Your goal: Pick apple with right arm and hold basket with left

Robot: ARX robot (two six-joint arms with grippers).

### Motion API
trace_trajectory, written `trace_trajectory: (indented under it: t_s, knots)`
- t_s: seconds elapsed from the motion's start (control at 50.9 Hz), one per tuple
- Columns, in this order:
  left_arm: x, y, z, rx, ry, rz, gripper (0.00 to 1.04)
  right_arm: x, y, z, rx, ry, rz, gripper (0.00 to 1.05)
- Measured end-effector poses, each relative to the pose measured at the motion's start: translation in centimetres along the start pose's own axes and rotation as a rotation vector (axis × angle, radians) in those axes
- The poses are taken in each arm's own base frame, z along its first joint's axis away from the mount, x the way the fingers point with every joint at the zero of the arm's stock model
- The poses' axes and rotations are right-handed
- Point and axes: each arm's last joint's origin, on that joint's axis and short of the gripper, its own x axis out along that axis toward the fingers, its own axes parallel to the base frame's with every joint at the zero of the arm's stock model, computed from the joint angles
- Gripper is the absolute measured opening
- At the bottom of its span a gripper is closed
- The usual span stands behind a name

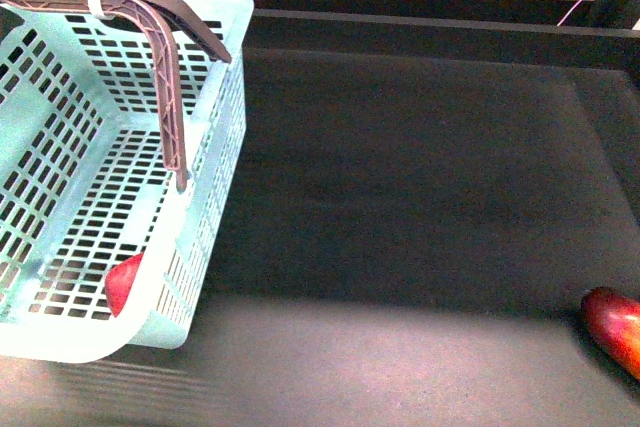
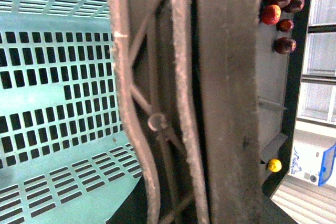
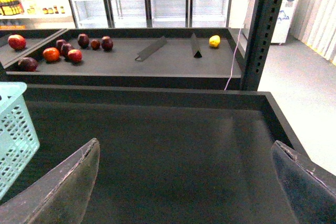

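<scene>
Right claw (image 3: 185, 145): two worn grey fingers (image 3: 63, 187) spread wide, nothing between. Left claw: cannot tell whether apart or clamped (only brown ribbed handles (image 2: 122, 66) close up in its wrist view). One pale turquoise basket (image 1: 60, 345), slotted, upper left of the front frame, two handles together above it. One apple (image 1: 124, 284), bright red, inside the basket by its lower wall, partly hidden. One longer red fruit (image 1: 615, 327), lower right edge, on the dark table (image 1: 400, 197).
</scene>
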Motion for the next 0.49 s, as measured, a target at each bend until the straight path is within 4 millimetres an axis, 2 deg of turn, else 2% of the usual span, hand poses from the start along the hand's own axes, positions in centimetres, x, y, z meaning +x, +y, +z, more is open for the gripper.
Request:
trace_trajectory:
  t_s: [0.275,0.491]
  knots:
    - [1.4,1.4,0.0,-0.012,-0.064,0.072,0.15,0.0,0.0,0.0,0.0,0.0,0.0,0.96]
    - [1.7,1.9,-0.2,-0.002,-0.062,0.117,0.15,0.0,0.0,0.0,0.0,0.0,0.0,0.96]
